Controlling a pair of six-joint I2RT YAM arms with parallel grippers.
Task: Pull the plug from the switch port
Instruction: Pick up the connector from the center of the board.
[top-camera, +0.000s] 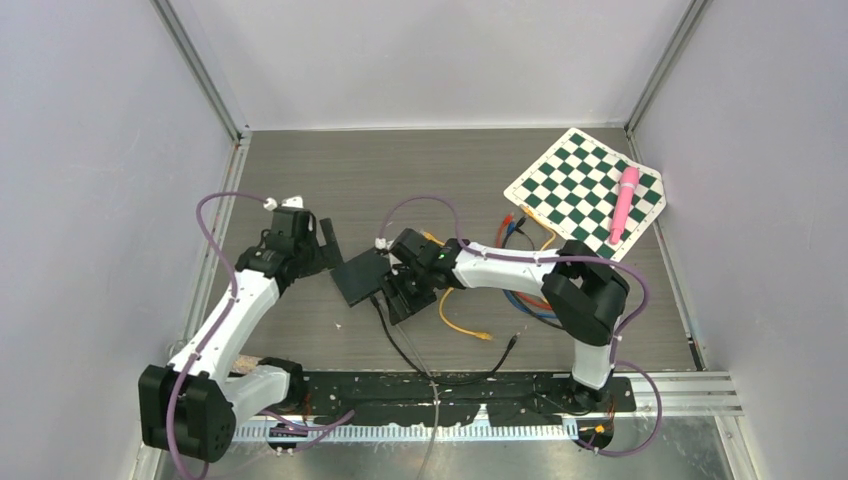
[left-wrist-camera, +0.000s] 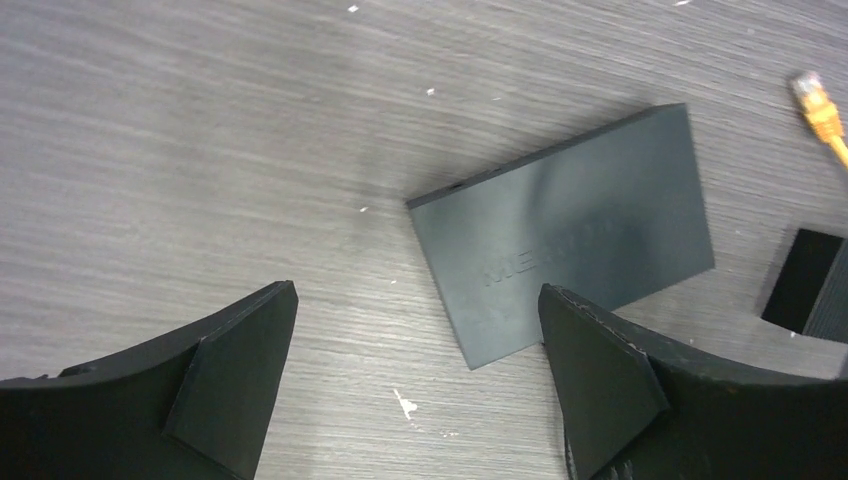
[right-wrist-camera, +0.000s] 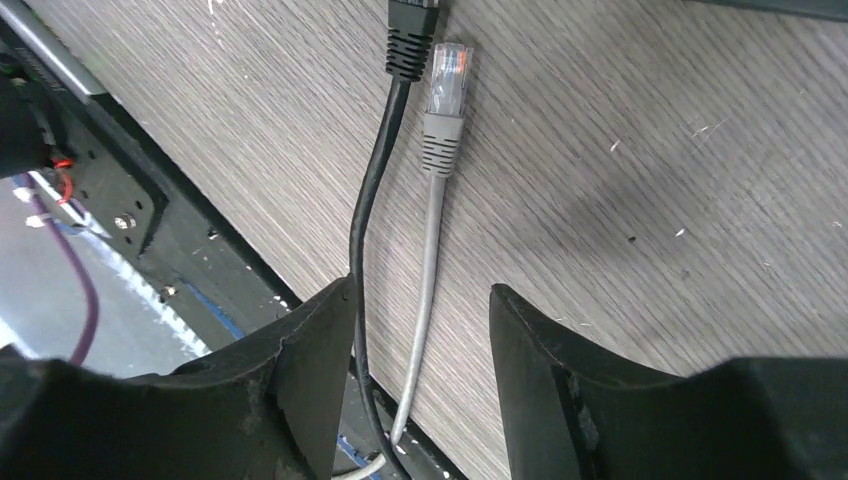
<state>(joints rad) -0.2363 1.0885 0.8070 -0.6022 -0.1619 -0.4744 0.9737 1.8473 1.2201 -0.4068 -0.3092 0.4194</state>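
The switch (top-camera: 362, 275) is a flat black box lying on the table; in the left wrist view the switch (left-wrist-camera: 565, 235) shows its lid. My left gripper (top-camera: 326, 245) hovers just left of it, and its jaws (left-wrist-camera: 417, 290) are wide open over bare table. My right gripper (top-camera: 405, 295) sits at the switch's near right side. In its wrist view the gripper (right-wrist-camera: 421, 290) is open, with a grey cable running loose between the fingers. Its grey plug (right-wrist-camera: 447, 90) lies free on the table. A black plug (right-wrist-camera: 410, 40) beside it runs out of frame at the top.
A checkerboard (top-camera: 585, 190) with a pink pen (top-camera: 624, 205) lies at the back right. An orange cable (top-camera: 465, 325) and a tangle of coloured cables (top-camera: 525, 300) lie under the right arm. A black rail (top-camera: 450, 390) runs along the table's near edge.
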